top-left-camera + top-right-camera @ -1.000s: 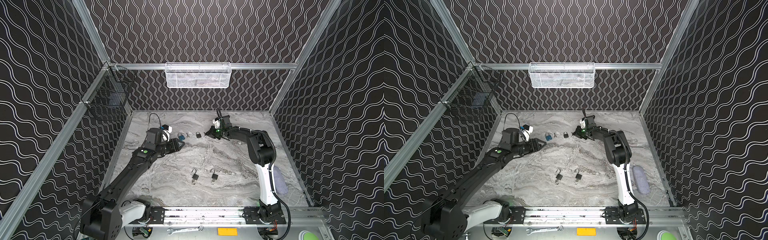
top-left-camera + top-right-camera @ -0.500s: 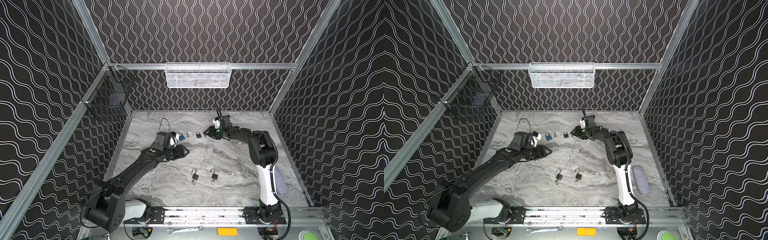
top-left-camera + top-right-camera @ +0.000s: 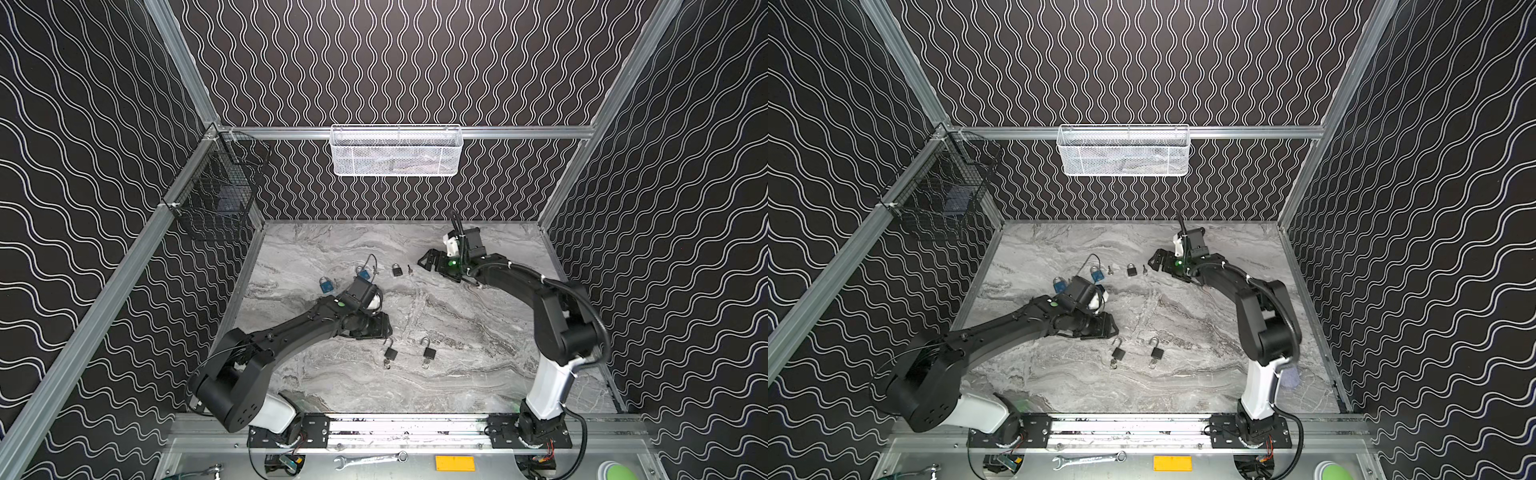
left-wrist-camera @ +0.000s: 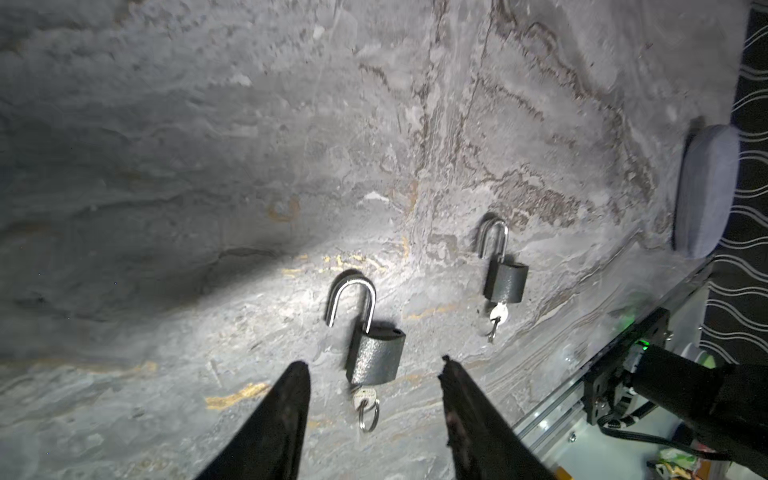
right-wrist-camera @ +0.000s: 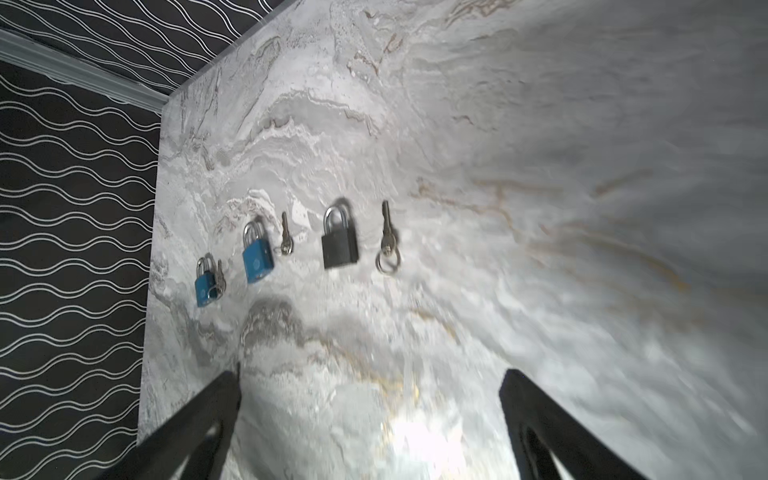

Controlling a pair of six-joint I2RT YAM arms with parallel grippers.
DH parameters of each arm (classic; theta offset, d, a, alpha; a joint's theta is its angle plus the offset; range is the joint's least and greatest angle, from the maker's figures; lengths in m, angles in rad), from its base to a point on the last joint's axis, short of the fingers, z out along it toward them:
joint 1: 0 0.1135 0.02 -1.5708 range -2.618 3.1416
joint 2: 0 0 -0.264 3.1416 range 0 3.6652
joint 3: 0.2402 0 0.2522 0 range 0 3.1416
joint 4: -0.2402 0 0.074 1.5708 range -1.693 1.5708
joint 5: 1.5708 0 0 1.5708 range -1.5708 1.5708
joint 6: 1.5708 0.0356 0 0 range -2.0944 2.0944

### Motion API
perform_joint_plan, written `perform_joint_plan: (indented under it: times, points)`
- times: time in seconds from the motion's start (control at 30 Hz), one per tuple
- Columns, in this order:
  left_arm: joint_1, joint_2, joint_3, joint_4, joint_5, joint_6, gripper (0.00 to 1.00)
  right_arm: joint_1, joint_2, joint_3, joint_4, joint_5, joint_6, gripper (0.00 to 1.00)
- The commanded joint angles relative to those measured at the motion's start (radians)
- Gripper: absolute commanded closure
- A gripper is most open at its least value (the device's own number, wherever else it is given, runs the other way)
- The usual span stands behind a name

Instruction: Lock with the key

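Note:
Two black padlocks lie near the table's middle front, shackles open and a key in each: the nearer one (image 4: 376, 357) (image 3: 390, 353) and another (image 4: 505, 282) (image 3: 429, 353) beside it. My left gripper (image 4: 372, 365) (image 3: 380, 328) is open just short of the nearer one, holding nothing. At the far side lies a shut black padlock (image 5: 340, 245) (image 3: 397, 270) with a loose key (image 5: 387, 237) (image 3: 409, 270) beside it. My right gripper (image 5: 372, 374) (image 3: 426, 261) stands wide open and empty to the right of that key.
Two blue padlocks (image 5: 257, 257) (image 5: 204, 286), each with a key by it, lie left of the shut black one. A white mesh basket (image 3: 395, 151) hangs on the back wall and a black wire basket (image 3: 216, 199) on the left. A lavender oval thing (image 4: 706, 191) lies at the right edge.
My left arm has swung from the blue padlocks at the far left towards the front middle, up to the open black padlocks. My right gripper's jaws have gone from shut to wide open.

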Motion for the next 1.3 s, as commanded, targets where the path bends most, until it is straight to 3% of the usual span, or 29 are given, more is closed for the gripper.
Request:
perform_joint_plan:
  times: [0.0, 0.03, 0.07, 0.1, 0.47, 0.73, 0.87, 1.27]
  points:
    - [-0.038, 0.029, 0.014, -0.021, -0.045, -0.008, 0.44, 0.001, -0.091, -0.074, -0.054, 0.063, 0.016, 0.01]
    - [-0.048, 0.036, 0.017, -0.028, -0.053, -0.006, 0.42, 0.001, -0.115, -0.098, -0.064, 0.072, 0.017, 0.01]
    - [-0.06, 0.043, 0.023, -0.038, -0.065, -0.004, 0.28, 0.002, -0.147, -0.129, -0.074, 0.082, 0.023, 0.01]
    - [-0.074, 0.049, 0.027, -0.049, -0.081, -0.005, 0.24, 0.002, -0.176, -0.165, -0.078, 0.09, 0.032, 0.01]
    - [-0.17, 0.157, 0.059, -0.081, -0.148, -0.009, 0.25, 0.002, -0.419, -0.435, -0.056, 0.102, 0.058, 0.01]
    - [-0.206, 0.241, 0.096, -0.104, -0.183, -0.015, 0.23, 0.001, -0.502, -0.503, -0.093, 0.137, 0.062, 0.01]
    - [-0.214, 0.26, 0.127, -0.167, -0.252, -0.016, 0.23, 0.001, -0.541, -0.529, -0.115, 0.155, 0.06, 0.01]
    - [-0.259, 0.332, 0.196, -0.274, -0.356, -0.029, 0.3, 0.002, -0.718, -0.614, -0.105, 0.146, 0.081, 0.01]
